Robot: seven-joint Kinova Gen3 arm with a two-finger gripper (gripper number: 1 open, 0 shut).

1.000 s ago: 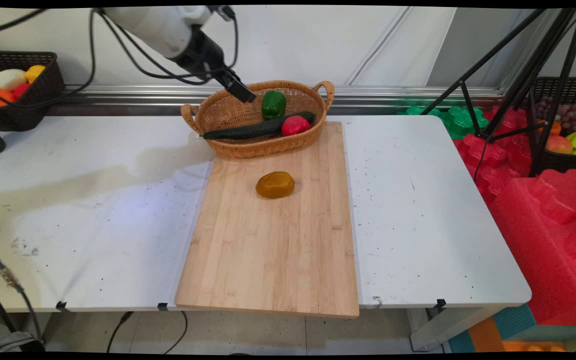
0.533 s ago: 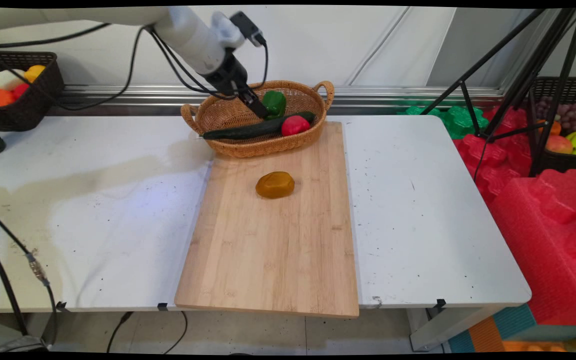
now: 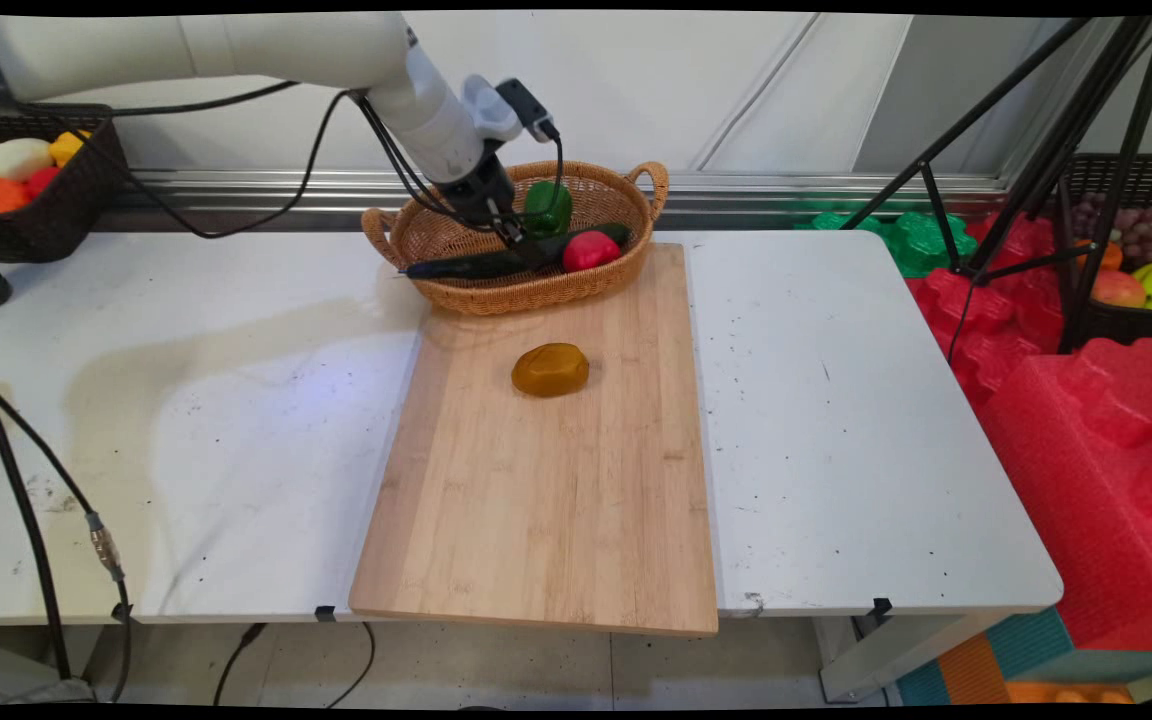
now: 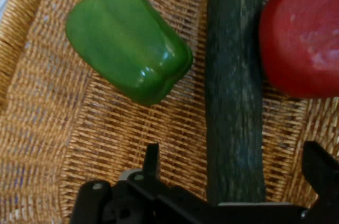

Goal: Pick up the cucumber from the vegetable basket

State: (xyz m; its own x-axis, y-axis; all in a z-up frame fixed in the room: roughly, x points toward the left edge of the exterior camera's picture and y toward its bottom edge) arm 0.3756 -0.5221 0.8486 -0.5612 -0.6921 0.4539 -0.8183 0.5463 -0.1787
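In the main view, at the far side of the white table (image 3: 836, 420), inside the oval woven wicker basket (image 3: 456, 225) with two loop handles: black two-finger gripper (image 3: 519, 243) lowered from the upper left, right down on the long dark green cucumber (image 3: 466, 265). Cucumber laid slantwise across the basket floor, one end out over the rim at the left. Glossy green bell pepper (image 3: 547, 206) just behind the gripper, toward the back wall of the basket. Round red tomato-like fruit (image 3: 591, 250) just right of the gripper, touching the cucumber. Basket's near edge resting on the far end of the long pale bamboo cutting board (image 3: 546, 500). Brownish-yellow rounded lump, potato-like (image 3: 550, 369), alone on the board, well apart from the basket. Dark wicker bin of mixed produce (image 3: 36, 180) at the far left edge.

In the hand view, over the basket weave (image 4: 63, 128): gripper (image 4: 233, 173) spread wide, one black fingertip (image 4: 152, 159) left of the cucumber (image 4: 234, 86), the other at the right edge, cucumber running between them, nothing clamped. Green pepper (image 4: 130, 41) lying upper left, apart from the cucumber. Red fruit (image 4: 302, 38) at upper right, pressed against the cucumber's side.
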